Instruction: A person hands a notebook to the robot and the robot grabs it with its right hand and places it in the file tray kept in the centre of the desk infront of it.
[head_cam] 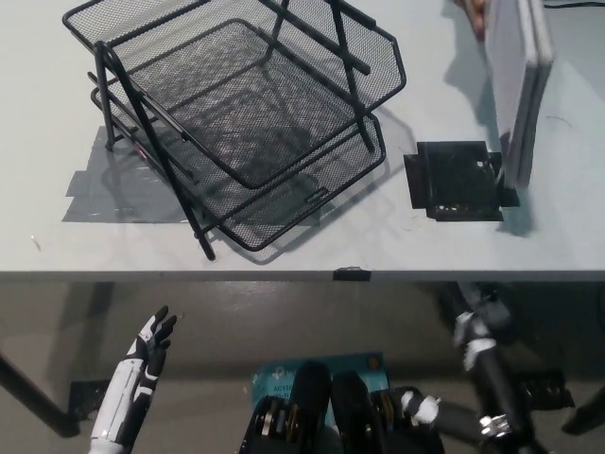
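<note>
Closest to you, both hands sit below the near edge of the desk (302, 253): the white left hand (151, 342) rests at the lower left with its fingers spread and holding nothing, and the black right hand (480, 322) hangs low at the lower right, too dark and bunched for you to tell whether its fingers are apart or closed. Further out, the black mesh file tray (246, 113) stands in the middle of the desk, two tiers on a slanted frame, both tiers bare, with grey tape patches beside its left foot. To its right lies a black tape square (454, 182), and standing on edge at that square's far right corner is the notebook (522, 85), pale and upright, steadied at the top by a person's hand (475, 13) that only just shows at the frame's edge. So you are at the handover step, with nothing grasped yet. The next move probably calls for you to raise the right hand over the desk edge, open it, and close on the notebook's near edge before the person lets go.
</note>
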